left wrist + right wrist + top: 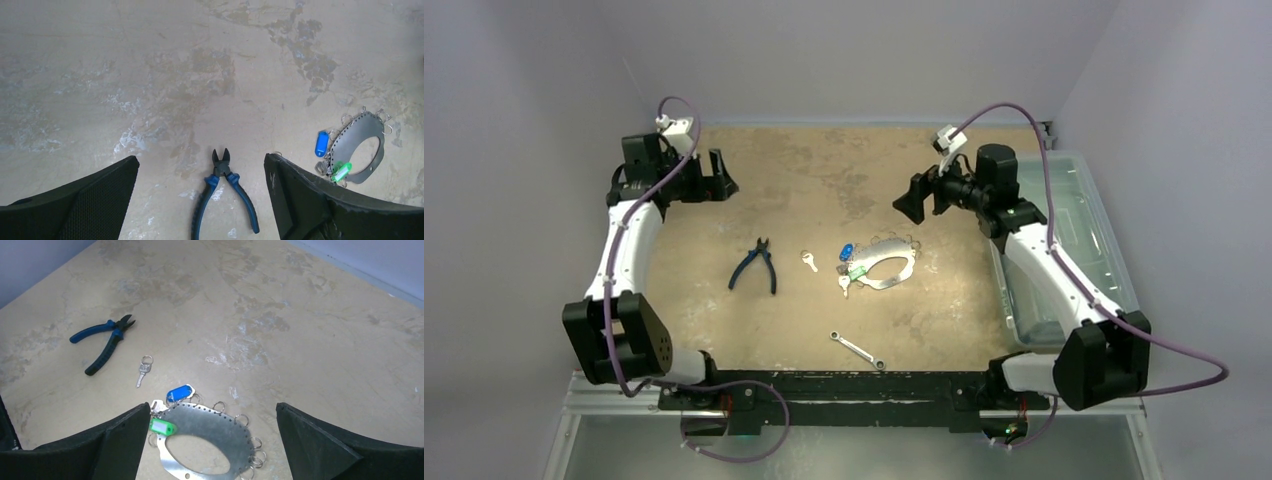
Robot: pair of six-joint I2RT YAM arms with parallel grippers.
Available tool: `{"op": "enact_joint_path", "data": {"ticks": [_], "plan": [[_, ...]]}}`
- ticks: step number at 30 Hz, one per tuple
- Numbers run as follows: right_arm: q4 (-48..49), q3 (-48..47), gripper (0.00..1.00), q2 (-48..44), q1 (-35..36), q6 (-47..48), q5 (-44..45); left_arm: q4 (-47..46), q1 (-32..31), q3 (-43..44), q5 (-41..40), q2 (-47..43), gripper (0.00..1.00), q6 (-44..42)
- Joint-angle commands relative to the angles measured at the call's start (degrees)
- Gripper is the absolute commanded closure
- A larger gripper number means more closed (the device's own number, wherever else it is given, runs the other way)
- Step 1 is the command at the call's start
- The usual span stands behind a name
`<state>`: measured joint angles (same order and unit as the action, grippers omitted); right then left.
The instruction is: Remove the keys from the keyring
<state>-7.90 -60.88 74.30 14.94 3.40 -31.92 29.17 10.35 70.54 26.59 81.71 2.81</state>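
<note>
With the jaws of left gripper [721, 180] and right gripper [912, 200] gaping empty, we should pin the keyring [220, 425], lying mid-way on the surface [944, 300] under the right, and tease its tagged keys [180, 392] off gently.

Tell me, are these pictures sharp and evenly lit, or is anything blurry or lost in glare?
Top external: soft, even light, faint shadows, but the keys look tiny and mushy. Left wrist: the pliers are crisp, no glare. Right wrist: sharp too; the keyring shows only a mild sheen.
</note>
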Motion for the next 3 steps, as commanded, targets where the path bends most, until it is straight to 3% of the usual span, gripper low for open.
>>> {"op": "enact_joint_path", "data": {"ticks": [1, 3], "plan": [[2.3, 0.1, 0.01, 0.9, -0.4, -1.0, 1.7, -3.1, -0.1, -0.8, -2.2, -3.6, 0.04, 1.4], [2.4, 0.0, 0.01, 1.2, -0.4, -0.9, 1.7, -3.2, -0.1, -1.4, -2.8, -3.7, 0.03, 0.9]]}}
